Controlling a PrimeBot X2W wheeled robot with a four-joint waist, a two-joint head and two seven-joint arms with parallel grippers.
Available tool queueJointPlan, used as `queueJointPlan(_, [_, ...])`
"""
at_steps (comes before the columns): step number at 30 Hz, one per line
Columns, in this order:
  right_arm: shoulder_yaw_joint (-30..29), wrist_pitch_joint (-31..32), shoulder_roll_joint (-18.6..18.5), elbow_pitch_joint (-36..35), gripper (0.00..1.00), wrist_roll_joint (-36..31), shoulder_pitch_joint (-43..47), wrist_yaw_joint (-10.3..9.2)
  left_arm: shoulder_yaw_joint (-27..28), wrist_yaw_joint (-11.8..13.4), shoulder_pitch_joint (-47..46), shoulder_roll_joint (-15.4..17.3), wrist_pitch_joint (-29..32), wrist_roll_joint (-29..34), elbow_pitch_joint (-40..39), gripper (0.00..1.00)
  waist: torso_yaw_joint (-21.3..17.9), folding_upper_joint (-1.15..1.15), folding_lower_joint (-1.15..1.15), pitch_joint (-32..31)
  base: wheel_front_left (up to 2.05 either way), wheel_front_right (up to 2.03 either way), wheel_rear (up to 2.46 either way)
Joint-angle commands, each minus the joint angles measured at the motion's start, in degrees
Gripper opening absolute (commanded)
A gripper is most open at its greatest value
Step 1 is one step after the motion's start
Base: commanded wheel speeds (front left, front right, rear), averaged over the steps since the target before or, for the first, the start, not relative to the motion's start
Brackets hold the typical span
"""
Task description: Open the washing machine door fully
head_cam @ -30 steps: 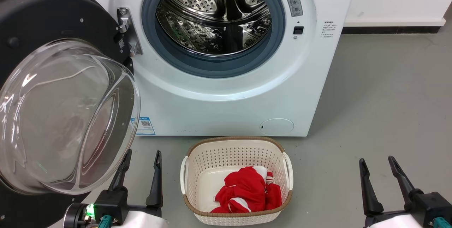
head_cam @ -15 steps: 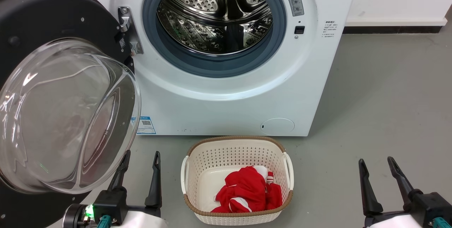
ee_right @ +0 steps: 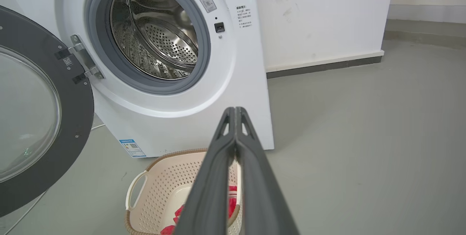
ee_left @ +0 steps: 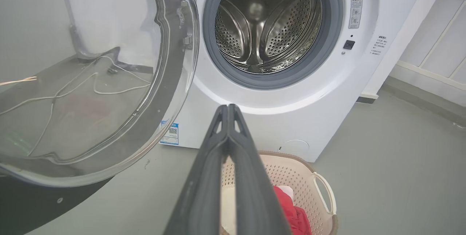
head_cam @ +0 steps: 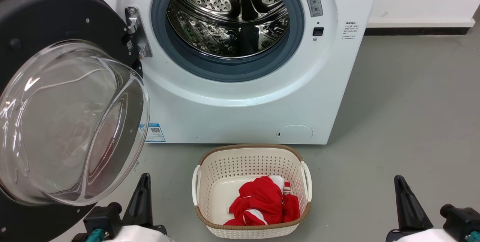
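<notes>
One washing machine (head_cam: 240,111) is sitting square ahead. Its one washing machine door (head_cam: 71,122) is hanging wide open off to the left on a single metal hinge (head_cam: 135,32), with the black rim and bulging glass bowl facing us. The steel drum (head_cam: 228,17) is standing fully exposed. One cream basket (head_cam: 251,159) is sitting on the grey floor (head_cam: 405,122) just in front of the machine. A red-and-white heap of cloth (head_cam: 262,204) is lying in it, and I cannot tell whether that is one garment or more.

Two grippers are in play. The left gripper (head_cam: 144,178) is sitting low beside the door's lower edge, and the right gripper (head_cam: 400,180) is sitting low on the far side, well apart from the basket.

Against half a second ago, both pairs of fingers are now pressed together. They were standing spread then, and both grippers have also dropped lower in the head view. The wrist views are confirming it, with the tips meeting and nothing between them. The door, machine and basket are sitting just as they were.

The door's left and bottom edges are running off the head view, and the top of the machine is cut away too. The print on the blue label (head_cam: 154,133) is too small to read.
</notes>
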Motion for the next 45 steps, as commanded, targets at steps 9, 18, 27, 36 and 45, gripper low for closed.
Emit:
queueJointPlan(9, [0.28,1.89,-0.9,0.75,0.0,12.74,-3.22,-0.01,1.21,-0.85,-2.89,0.01,2.62,-12.06,0.14,0.0,-0.04,0.0,0.0,0.11,0.0,0.0,0.0])
queueJointPlan(18, [0.33,3.31,-1.17,1.67,0.0,20.87,-4.49,-0.01,1.99,-1.34,-3.78,-0.04,4.47,-19.94,0.91,0.0,-0.06,0.0,0.0,0.2,0.0,0.0,0.0])
queueJointPlan(27, [0.3,4.86,-1.37,2.65,0.0,29.17,-5.79,-0.01,2.85,-1.86,-4.72,-0.08,6.38,-28.04,1.73,0.0,-0.09,0.0,0.0,0.3,0.0,0.0,0.0])
queueJointPlan(36, [0.19,6.31,-1.5,3.51,0.0,36.65,-6.95,-0.01,3.61,-2.31,-5.56,-0.12,8.14,-35.38,2.5,0.0,-0.12,0.0,0.0,0.4,0.0,0.0,0.0])
queueJointPlan(45, [0.02,7.68,-1.56,4.36,0.0,43.43,-8.08,-0.01,4.35,-2.71,-6.41,-0.15,9.8,-42.09,3.17,0.0,-0.15,0.0,0.0,0.5,0.0,0.0,0.0])
